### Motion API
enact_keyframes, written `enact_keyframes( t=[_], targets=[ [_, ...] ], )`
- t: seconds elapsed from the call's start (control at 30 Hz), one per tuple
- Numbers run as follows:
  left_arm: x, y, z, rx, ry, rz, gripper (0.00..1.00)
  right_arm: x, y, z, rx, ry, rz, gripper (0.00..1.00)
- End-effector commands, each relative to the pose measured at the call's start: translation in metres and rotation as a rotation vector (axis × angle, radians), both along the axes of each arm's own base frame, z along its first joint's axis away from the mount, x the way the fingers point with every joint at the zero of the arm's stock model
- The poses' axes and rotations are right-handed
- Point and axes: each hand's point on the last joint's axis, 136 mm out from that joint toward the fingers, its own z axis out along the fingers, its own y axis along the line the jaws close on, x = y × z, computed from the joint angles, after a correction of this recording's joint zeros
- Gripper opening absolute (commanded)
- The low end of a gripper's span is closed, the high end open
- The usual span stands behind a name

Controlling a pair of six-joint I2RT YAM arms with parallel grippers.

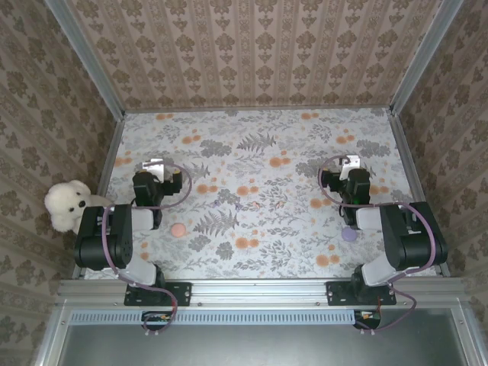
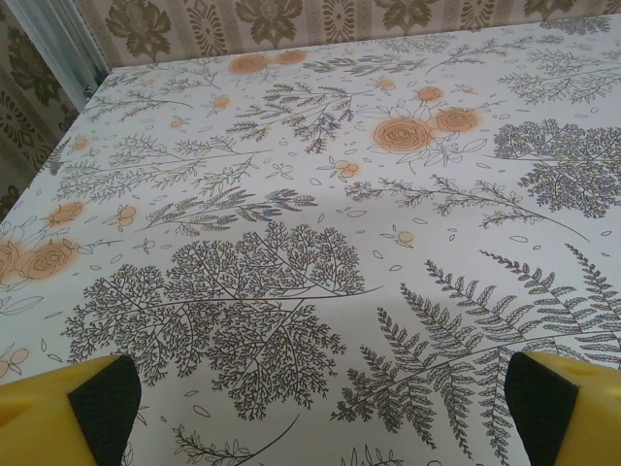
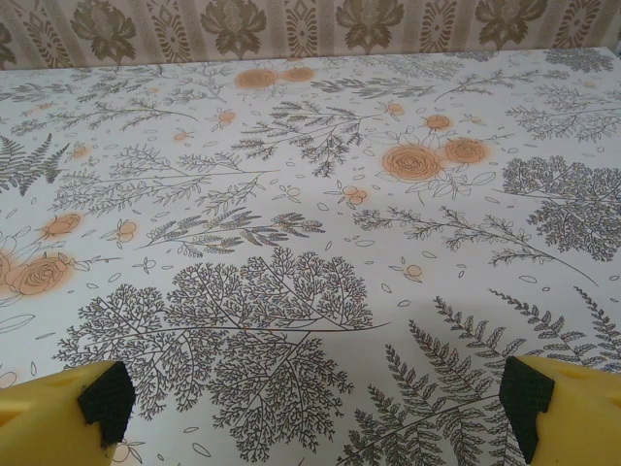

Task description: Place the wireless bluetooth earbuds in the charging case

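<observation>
A small round pink item (image 1: 178, 229) lies on the flowered table (image 1: 252, 152), just right of my left arm. A small round lilac item (image 1: 349, 235) lies close against my right arm. At this size I cannot tell whether either is the charging case or an earbud. Two tiny specks (image 1: 255, 204) sit near the table's middle, too small to name. My left gripper (image 1: 155, 165) (image 2: 322, 408) and my right gripper (image 1: 349, 162) (image 3: 317, 400) both stand open over bare tablecloth. Their yellow fingers (image 2: 68, 413) (image 3: 58, 413) with dark pads have nothing between them.
Patterned walls close the table at the back and on both sides. A metal rail (image 1: 259, 290) runs along the near edge. A white plush toy (image 1: 69, 204) sits at the left edge beside my left arm. Both arms are folded back near their bases.
</observation>
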Motion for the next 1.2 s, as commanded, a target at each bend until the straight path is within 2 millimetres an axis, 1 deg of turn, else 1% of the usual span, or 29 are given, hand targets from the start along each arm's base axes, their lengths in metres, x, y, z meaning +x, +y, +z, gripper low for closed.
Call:
enact_keyframes(
  t=[0.0,0.7,0.8,0.83,0.93,0.97,1.0,1.1,1.17],
  targets=[
    [0.002,0.000,0.003,-0.003,-0.007,0.004,1.00,0.003,0.000,0.006,-0.007,-0.017,0.012,1.00],
    [0.003,0.001,0.003,-0.015,-0.004,0.002,1.00,0.004,-0.001,0.005,0.006,-0.013,0.014,1.00],
    [0.002,0.000,0.004,-0.014,-0.009,0.000,1.00,0.003,-0.001,0.007,0.007,-0.024,0.012,1.00],
    [0.002,0.001,0.006,-0.010,-0.015,0.005,1.00,0.002,-0.007,0.010,0.007,-0.026,-0.021,1.00],
    [0.004,0.009,0.020,-0.007,-0.002,0.060,1.00,-0.002,-0.019,0.032,0.008,0.020,-0.104,1.00],
    [0.005,0.012,0.026,0.000,0.009,0.083,1.00,-0.003,-0.022,0.046,0.020,0.027,-0.128,1.00],
    [0.005,0.016,0.031,0.012,0.026,0.113,1.00,-0.006,-0.028,0.056,0.039,0.054,-0.169,1.00],
    [0.006,0.022,0.048,0.051,0.050,0.179,1.00,-0.013,-0.034,0.082,0.150,0.099,-0.267,1.00],
    [0.005,0.021,0.060,0.082,0.067,0.205,1.00,-0.019,-0.036,0.091,0.230,0.137,-0.323,1.00]
  ],
)
